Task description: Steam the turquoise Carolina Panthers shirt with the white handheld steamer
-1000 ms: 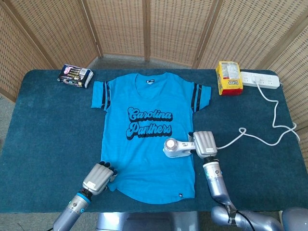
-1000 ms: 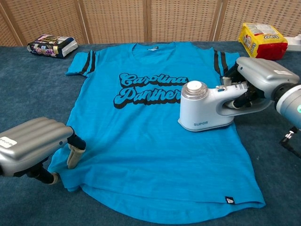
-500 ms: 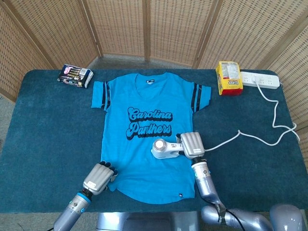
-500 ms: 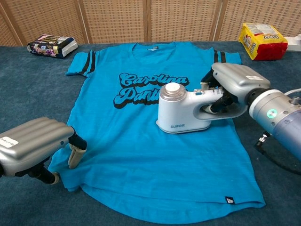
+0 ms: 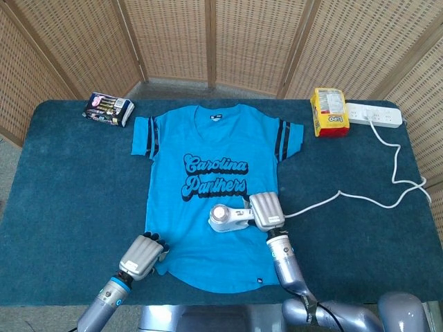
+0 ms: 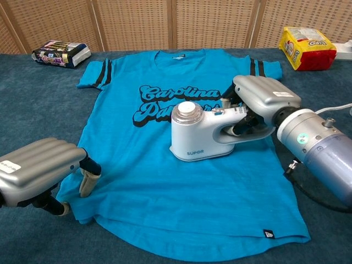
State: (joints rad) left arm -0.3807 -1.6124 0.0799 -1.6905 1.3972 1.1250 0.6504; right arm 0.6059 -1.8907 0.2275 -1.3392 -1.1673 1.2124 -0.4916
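The turquoise Carolina Panthers shirt (image 5: 208, 155) (image 6: 165, 181) lies flat on the dark blue table, collar away from me. The white handheld steamer (image 5: 226, 218) (image 6: 192, 140) rests on the shirt just below the lettering. My right hand (image 5: 265, 211) (image 6: 258, 99) grips the steamer's handle from the right. My left hand (image 5: 142, 256) (image 6: 41, 170) presses on the shirt's lower left hem corner, fingers curled down onto the cloth.
The steamer's white cord (image 5: 360, 197) runs right to a power strip (image 5: 374, 114) at the back right. A yellow packet (image 5: 329, 112) (image 6: 307, 47) stands beside the strip. A dark snack pack (image 5: 108, 108) (image 6: 60, 53) lies at the back left.
My right hand has slid the steamer leftward across the shirt, from its right side to under the lettering. The left hand has stayed in place.
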